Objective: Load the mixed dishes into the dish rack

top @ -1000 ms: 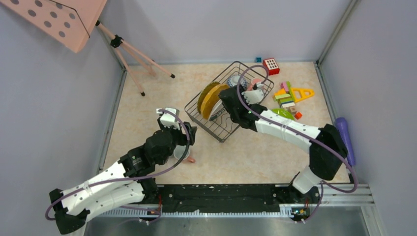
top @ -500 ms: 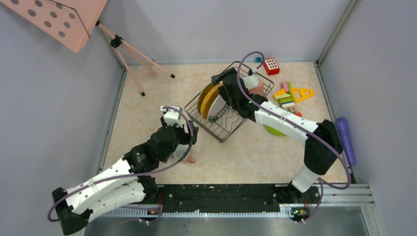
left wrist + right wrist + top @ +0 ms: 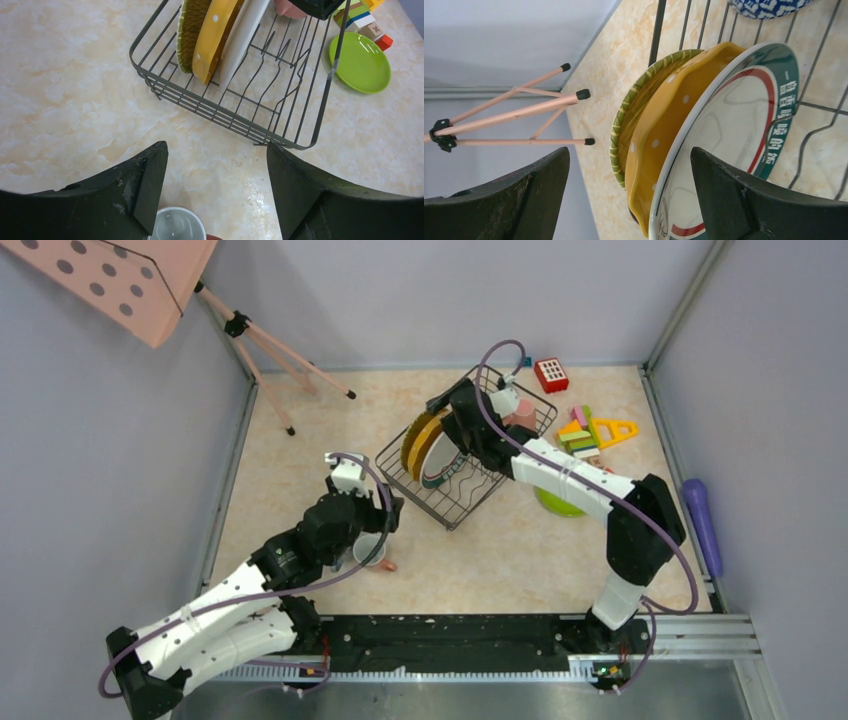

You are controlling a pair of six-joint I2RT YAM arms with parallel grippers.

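The dish rack [image 3: 478, 492] holds a green-striped plate [image 3: 624, 125], a yellow dotted plate [image 3: 424, 440] and a white plate with dark green rim [image 3: 442, 455], all on edge. It also holds a patterned bowl [image 3: 769, 5] and a pink mug [image 3: 524, 412]. My right gripper [image 3: 448, 406] is open and empty above the plates' tops [image 3: 630, 150]. The lime-green plate [image 3: 556, 504] lies flat right of the rack. My left gripper [image 3: 383, 530] is open over a grey mug [image 3: 177, 226] that stands upright near the rack, its rim beside the left finger [image 3: 145, 185].
Colourful toy blocks [image 3: 585, 435] and a red block [image 3: 551, 373] lie behind and right of the rack. A purple cylinder [image 3: 700, 520] lies at the right wall. A pink tripod [image 3: 280, 360] with a perforated board [image 3: 130, 280] stands at the back left.
My right gripper has let go of the white plate, which now stands in the rack, and has moved up and back. The lime-green plate is less covered now. The left arm barely moved.
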